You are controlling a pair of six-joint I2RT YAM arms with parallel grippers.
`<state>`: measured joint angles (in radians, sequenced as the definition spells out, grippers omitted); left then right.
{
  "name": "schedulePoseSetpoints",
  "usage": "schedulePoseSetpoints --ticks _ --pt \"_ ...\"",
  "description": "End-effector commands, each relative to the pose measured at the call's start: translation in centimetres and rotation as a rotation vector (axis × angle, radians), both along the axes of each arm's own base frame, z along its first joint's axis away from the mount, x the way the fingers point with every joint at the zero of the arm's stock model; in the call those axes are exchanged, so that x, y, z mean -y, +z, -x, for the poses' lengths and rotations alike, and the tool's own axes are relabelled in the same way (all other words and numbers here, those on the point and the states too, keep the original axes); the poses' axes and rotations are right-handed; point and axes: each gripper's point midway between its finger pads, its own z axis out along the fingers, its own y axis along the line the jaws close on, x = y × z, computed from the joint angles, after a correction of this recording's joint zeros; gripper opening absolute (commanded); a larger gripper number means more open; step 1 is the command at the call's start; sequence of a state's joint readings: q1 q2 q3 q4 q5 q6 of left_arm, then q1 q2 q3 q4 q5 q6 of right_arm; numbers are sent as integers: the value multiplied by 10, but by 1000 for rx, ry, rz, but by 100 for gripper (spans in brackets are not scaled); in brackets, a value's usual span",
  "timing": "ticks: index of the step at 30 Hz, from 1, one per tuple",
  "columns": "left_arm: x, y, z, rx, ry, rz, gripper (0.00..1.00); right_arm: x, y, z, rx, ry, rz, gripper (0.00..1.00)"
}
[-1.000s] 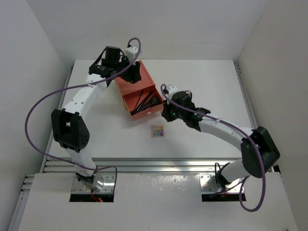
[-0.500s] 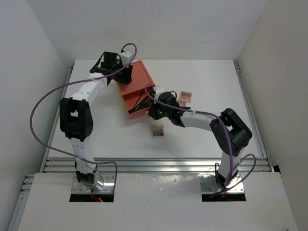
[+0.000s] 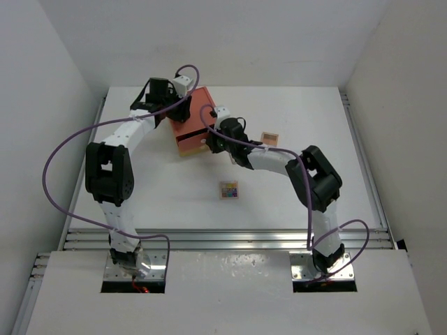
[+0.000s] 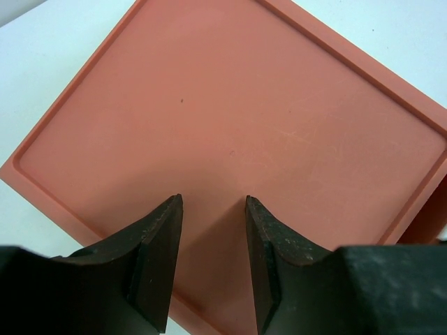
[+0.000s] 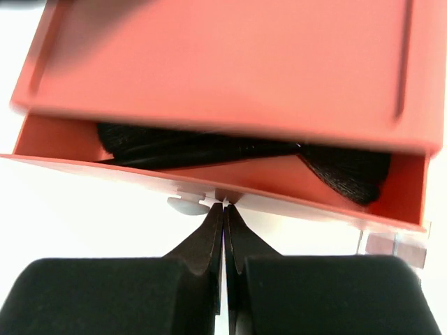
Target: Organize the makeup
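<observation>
Top external first: mixed-colour palette (image 3: 228, 190) lies toward the near edge, unsorted. Right gripper (image 5: 223, 209), jaws pinched shut on nothing, meets the drawer (image 5: 140, 174) holding the brushes (image 5: 209, 150), likely closing it. Left gripper (image 4: 213, 209), jaws parted and empty, seemingly braces the orange box (image 4: 230, 125) toward the far-left corner.

Robot lab cell: white enclosure walls (image 3: 42, 84), white table (image 3: 300, 115), aluminium rail (image 3: 230, 239).

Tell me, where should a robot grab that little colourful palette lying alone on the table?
By two opposite edges of the multicoloured eyeshadow palette, coming straight down from above. It lies flat and thin on the table, with bare surface on every side, so only its edges offer a pinch.
</observation>
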<state>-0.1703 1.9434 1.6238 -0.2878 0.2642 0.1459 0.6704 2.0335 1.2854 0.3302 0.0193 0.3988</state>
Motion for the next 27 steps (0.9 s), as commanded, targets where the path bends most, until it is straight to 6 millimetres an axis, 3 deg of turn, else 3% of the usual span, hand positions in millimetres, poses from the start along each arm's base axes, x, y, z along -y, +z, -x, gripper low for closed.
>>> schedulePoseSetpoints --ticks 1,5,9,10,13,14,15,16,21,27 --pt "-2 -55 35 -206 -4 -23 46 -11 31 -38 114 -59 -62 0" --pt "2 -59 36 -224 -8 2 46 -22 30 -58 126 -86 -80 0" --pt "0 -59 36 -234 5 23 46 -21 24 -61 111 -111 -85 0" --pt "2 -58 37 -235 -4 31 46 -23 33 -57 120 -94 -90 2" --pt "4 -58 38 -240 -7 44 46 -18 11 -34 63 -86 -60 31" --pt "4 -58 38 -240 -7 44 46 -17 22 -31 77 -97 -74 37" --pt "4 -58 38 -240 -7 44 46 -6 6 -26 65 -137 -42 45" --pt "4 -58 38 -240 -7 44 46 -10 -1 -20 59 -125 -31 48" --pt "4 -54 35 -231 -7 45 46 -17 -22 -32 5 -172 -20 58" --pt "6 -49 32 -218 -9 60 46 -28 -24 -44 36 -187 -27 58"
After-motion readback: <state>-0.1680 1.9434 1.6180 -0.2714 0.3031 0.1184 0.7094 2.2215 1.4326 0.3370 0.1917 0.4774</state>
